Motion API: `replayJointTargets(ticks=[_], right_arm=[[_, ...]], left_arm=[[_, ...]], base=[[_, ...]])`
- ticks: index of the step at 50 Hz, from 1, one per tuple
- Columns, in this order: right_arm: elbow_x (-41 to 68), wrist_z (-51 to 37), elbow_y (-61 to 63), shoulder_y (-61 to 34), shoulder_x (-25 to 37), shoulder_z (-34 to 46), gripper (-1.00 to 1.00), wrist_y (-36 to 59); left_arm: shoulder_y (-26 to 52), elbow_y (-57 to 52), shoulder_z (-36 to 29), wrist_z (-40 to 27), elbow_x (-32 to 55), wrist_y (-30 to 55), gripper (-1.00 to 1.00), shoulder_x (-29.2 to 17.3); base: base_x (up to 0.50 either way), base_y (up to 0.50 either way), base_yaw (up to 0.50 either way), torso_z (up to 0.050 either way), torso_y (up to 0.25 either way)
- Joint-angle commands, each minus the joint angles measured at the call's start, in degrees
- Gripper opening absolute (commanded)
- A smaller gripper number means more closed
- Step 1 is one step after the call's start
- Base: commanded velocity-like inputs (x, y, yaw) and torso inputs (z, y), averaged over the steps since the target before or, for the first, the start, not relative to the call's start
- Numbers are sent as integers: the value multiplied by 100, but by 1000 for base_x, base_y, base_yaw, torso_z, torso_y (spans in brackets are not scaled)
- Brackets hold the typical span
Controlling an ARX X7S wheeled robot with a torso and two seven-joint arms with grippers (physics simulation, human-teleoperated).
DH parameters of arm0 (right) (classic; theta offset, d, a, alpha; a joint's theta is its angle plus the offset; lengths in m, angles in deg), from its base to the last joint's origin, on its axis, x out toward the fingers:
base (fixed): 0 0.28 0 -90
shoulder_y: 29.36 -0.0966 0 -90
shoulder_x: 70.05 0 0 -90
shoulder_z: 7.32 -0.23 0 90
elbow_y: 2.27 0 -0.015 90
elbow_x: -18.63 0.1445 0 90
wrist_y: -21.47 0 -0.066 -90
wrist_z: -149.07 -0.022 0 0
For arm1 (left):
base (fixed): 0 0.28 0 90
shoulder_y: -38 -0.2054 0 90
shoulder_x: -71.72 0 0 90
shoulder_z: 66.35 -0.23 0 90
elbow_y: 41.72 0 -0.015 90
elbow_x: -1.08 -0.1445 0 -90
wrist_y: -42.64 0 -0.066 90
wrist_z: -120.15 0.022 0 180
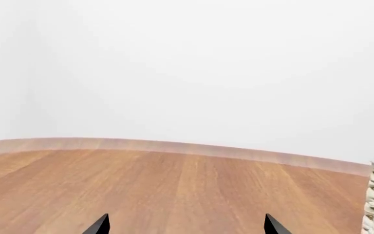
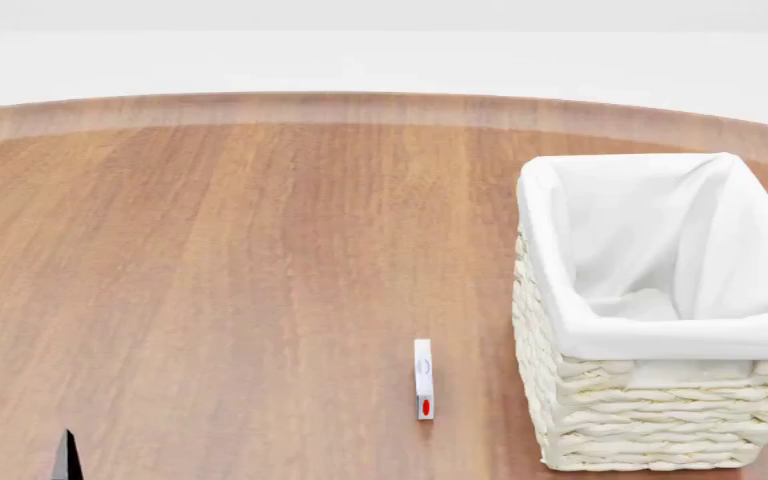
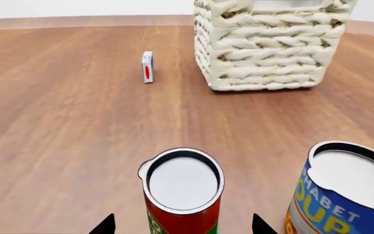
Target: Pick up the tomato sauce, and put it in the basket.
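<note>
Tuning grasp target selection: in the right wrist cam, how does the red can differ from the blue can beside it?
The tomato sauce has a red label with green at its base; the blue-and-yellow can carries yellow lettering on blue.
The tomato sauce sits centred between the right gripper fingertips; the blue-and-yellow can stands off to one side, outside them.
The tomato sauce's top looks narrower than the blue-and-yellow can's.
Both stand upright on the table, with plain silver tops.
</note>
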Motion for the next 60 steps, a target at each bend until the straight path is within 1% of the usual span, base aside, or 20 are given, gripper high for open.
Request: replayJointTargets(ticks=[1, 15, 37, 60], right_arm=[[159, 94, -182, -193, -7, 26, 100, 102], [189, 55, -175, -305, 34, 7, 100, 216], [335, 214, -604, -582, -59, 71, 100, 146], [460, 274, -538, -683, -16, 140, 100, 303]], left_arm=[[19, -23, -33, -33, 1, 22, 100, -27], [22, -67, -76, -67, -5, 33, 100, -59], [34, 116, -130, -61, 23, -97, 100, -63], [21, 78, -152, -93, 101, -92, 100, -122]], base=[[0, 0, 0, 0, 0], [0, 0, 0, 0, 0], [0, 0, 0, 0, 0], [0, 0, 0, 0, 0]])
